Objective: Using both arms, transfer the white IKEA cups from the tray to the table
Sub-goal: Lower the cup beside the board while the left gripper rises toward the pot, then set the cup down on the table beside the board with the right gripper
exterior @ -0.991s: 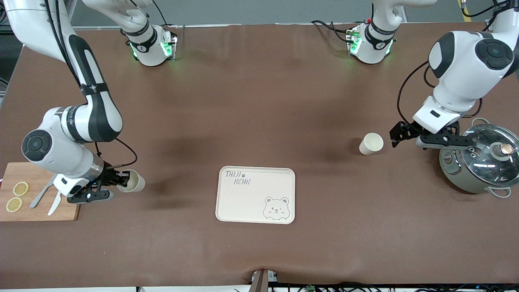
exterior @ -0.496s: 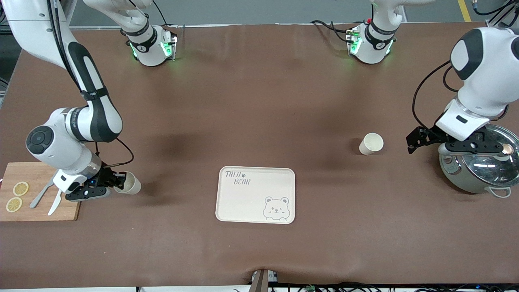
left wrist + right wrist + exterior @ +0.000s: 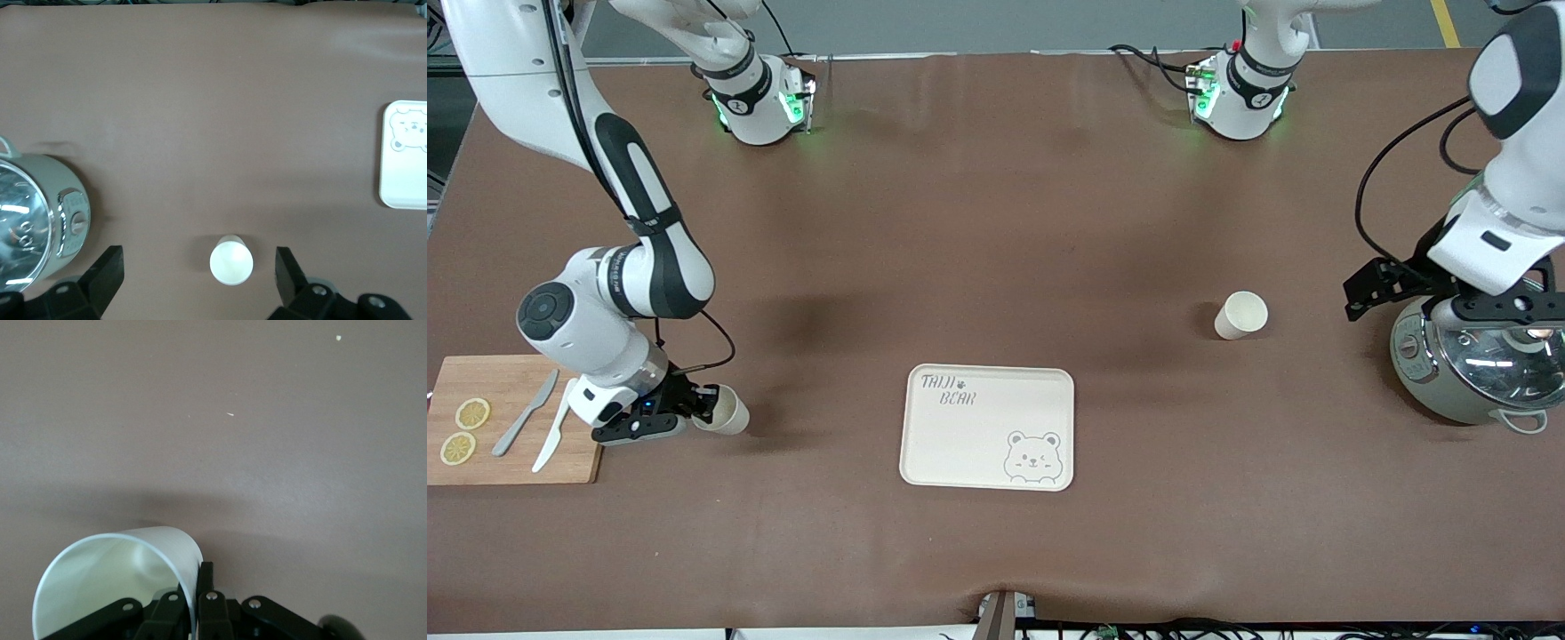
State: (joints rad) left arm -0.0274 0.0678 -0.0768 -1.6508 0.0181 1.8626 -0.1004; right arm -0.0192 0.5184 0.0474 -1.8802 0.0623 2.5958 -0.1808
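One white cup (image 3: 1240,315) stands upright on the brown table between the tray and the pot; it also shows in the left wrist view (image 3: 231,260). My left gripper (image 3: 1383,289) is open and empty, up over the table beside the pot, apart from that cup; in the left wrist view (image 3: 197,273) the cup lies between its wide-spread fingers, well below them. My right gripper (image 3: 694,411) is shut on the rim wall of the second white cup (image 3: 727,413), held tilted low over the table beside the cutting board. The right wrist view shows one finger inside this cup (image 3: 113,580) and one outside.
A cream tray with a bear drawing (image 3: 987,427) lies mid-table, nearer the front camera. A pot with a glass lid (image 3: 1476,364) stands at the left arm's end. A wooden cutting board (image 3: 511,436) with lemon slices and knives lies at the right arm's end.
My left gripper has drawn back from the standing cup toward the pot and risen. My right gripper has shifted slightly toward the tray with its cup, which is more tilted.
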